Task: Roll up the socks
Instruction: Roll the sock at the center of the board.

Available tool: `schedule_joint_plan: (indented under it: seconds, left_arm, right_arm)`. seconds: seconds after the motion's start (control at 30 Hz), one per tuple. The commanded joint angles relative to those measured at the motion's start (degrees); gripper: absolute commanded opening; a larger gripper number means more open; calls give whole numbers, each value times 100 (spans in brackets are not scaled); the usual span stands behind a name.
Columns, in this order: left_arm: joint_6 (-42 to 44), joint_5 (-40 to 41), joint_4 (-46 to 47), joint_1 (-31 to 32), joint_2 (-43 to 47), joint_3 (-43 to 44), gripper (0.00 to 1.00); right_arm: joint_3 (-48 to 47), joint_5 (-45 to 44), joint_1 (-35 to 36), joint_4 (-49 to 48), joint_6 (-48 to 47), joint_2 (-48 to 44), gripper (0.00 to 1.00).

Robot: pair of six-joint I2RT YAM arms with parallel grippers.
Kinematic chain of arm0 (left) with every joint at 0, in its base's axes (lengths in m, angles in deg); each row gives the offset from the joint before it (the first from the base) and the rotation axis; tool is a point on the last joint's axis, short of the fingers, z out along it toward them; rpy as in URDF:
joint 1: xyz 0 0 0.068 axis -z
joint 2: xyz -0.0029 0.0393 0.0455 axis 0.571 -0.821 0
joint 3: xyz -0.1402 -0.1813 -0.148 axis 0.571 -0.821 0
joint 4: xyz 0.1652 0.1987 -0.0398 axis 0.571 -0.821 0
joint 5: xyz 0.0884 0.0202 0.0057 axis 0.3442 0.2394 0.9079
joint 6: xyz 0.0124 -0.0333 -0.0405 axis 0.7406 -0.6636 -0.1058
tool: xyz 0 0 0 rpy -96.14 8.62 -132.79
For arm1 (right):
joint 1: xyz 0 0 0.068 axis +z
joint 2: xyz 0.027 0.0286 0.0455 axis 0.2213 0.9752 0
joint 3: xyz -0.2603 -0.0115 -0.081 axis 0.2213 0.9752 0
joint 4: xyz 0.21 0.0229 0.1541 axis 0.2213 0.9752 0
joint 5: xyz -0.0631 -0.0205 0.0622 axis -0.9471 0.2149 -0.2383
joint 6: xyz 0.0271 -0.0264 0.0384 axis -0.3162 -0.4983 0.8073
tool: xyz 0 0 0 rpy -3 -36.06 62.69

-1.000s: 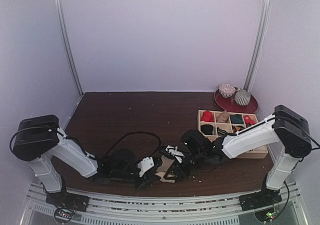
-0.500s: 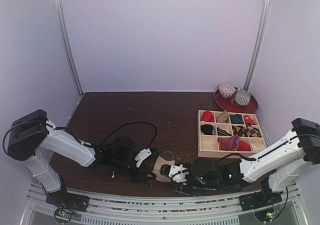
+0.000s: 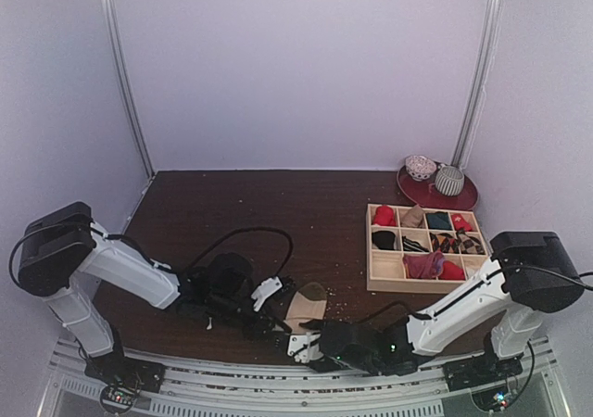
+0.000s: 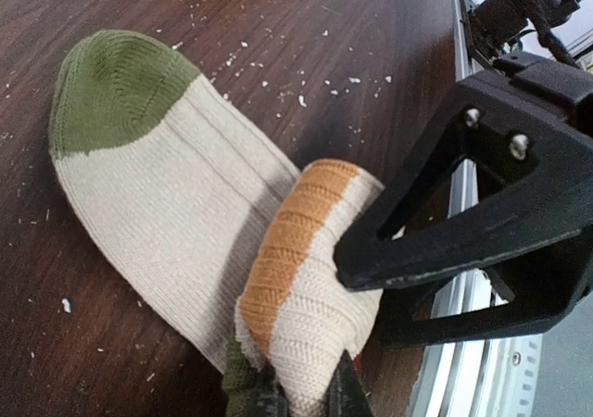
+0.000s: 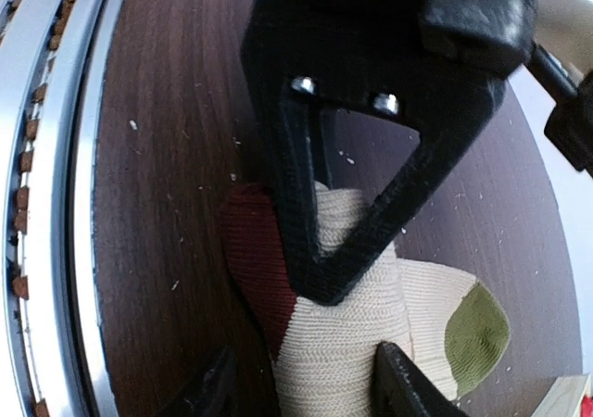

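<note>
A cream sock (image 4: 167, 195) with a green toe, an orange cuff band and a dark red patch (image 5: 259, 259) lies near the table's front edge (image 3: 306, 304). One end of it is folded up into a loose roll (image 4: 310, 287). My left gripper (image 4: 299, 397) is shut on the bottom of that roll. My right gripper (image 5: 306, 385) is open and straddles the roll from the near side: one finger (image 5: 398, 380) touches the cream fabric, the other (image 5: 213, 389) stands apart from it. In the top view the left gripper (image 3: 274, 322) and right gripper (image 3: 302, 343) meet at the sock.
A wooden compartment tray (image 3: 384, 273) with several small rolled bundles stands at the right. Behind it a red plate (image 3: 460, 198) carries a patterned bowl and a striped pot. The metal rail (image 3: 278, 380) runs along the front edge just beside the grippers. A black cable (image 3: 246, 236) loops over the table.
My right arm has swung from beside the tray down to the front edge and now faces the roll from the near side, jaws wider. The left gripper keeps its hold.
</note>
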Motion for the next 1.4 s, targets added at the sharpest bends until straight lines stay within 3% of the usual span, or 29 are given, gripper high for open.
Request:
schedule_joint_plan:
  seconds: [0.0,0.07,0.17,0.37,0.6,0.7,0.97,1.27,1.37]
  left_arm:
    - [45,-330,-368,20,-44,-198,0]
    - [105,-343,-365,20,2,-215,0]
    - [261,-242,-347,20,267,-287,0]
    - [845,604,-91,20,1399,-608,38]
    - [1511,668,2020,87,2627,-1726,61]
    - [1743,605,2885,99,2398,-2077,63]
    - [1551,255,4234,281,728,-2165,71]
    - [1762,560,3753,515,-192,-1660,69]
    - [1775,617,3627,518,-397,-1538,63]
  right_arm:
    - [-51,-63,-169,181,295,261,41]
    - [-51,136,-296,350,584,270,30]
    - [175,493,-521,303,993,227,24]
    - [528,2772,-1127,-301,2156,188,22]
    - [480,5132,-1547,-874,3441,788,22]
    - [450,5462,-1704,-738,3785,888,22]
    - [362,5422,-2086,-173,3953,999,22]
    - [155,5456,-2197,260,3743,1226,22]
    - [184,5535,-2236,212,3742,1260,22]
